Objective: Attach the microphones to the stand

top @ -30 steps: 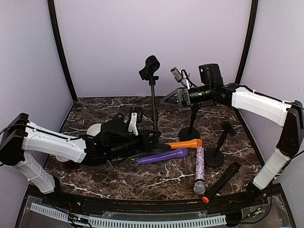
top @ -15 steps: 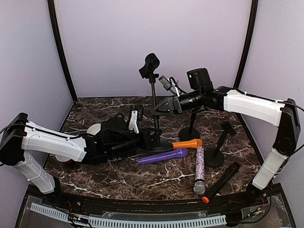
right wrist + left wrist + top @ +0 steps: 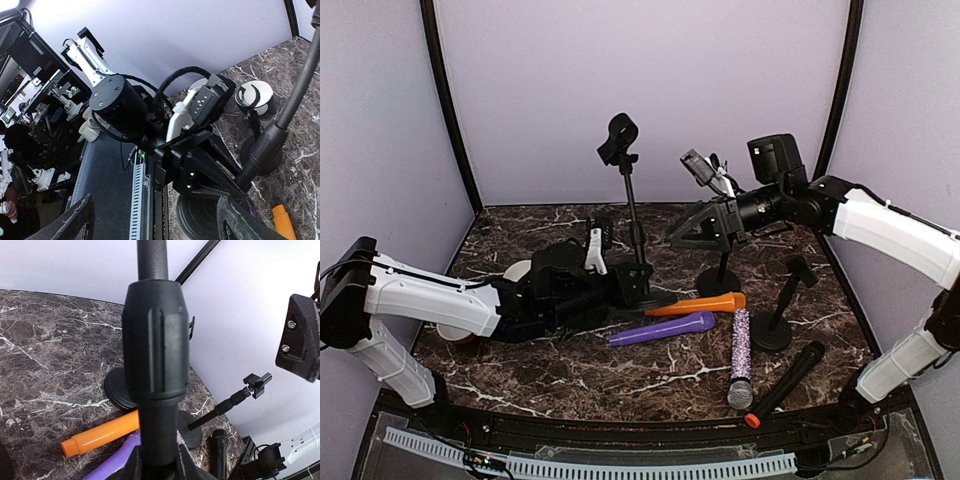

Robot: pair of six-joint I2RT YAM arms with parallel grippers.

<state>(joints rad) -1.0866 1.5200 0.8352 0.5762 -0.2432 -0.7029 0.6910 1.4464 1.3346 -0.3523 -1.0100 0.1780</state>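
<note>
The tall black stand [image 3: 632,215] rises from its round base, its clip [image 3: 618,138] at the top holding nothing. My left gripper [image 3: 636,283] is shut on the stand's lower pole [image 3: 155,365], low by the base. My right gripper [image 3: 686,232] hangs open in the air just right of the pole, nothing between its fingers [image 3: 244,220]. Four microphones lie on the table: orange [image 3: 698,304], purple [image 3: 663,330], glittery lilac [image 3: 741,355], and black with an orange end [image 3: 788,380]. The orange one [image 3: 100,435] also lies just behind the pole in the left wrist view.
Two shorter black stands [image 3: 720,270] [image 3: 778,315] stand right of the tall one. A white bowl [image 3: 519,271] sits behind my left arm, another [image 3: 454,333] partly under it. Lilac walls close in the marble table [image 3: 570,375].
The tall stand has shifted and leaned left, held by my left gripper. My right gripper swung in towards the pole, then drew back to the right, its jaws narrowing slightly.
</note>
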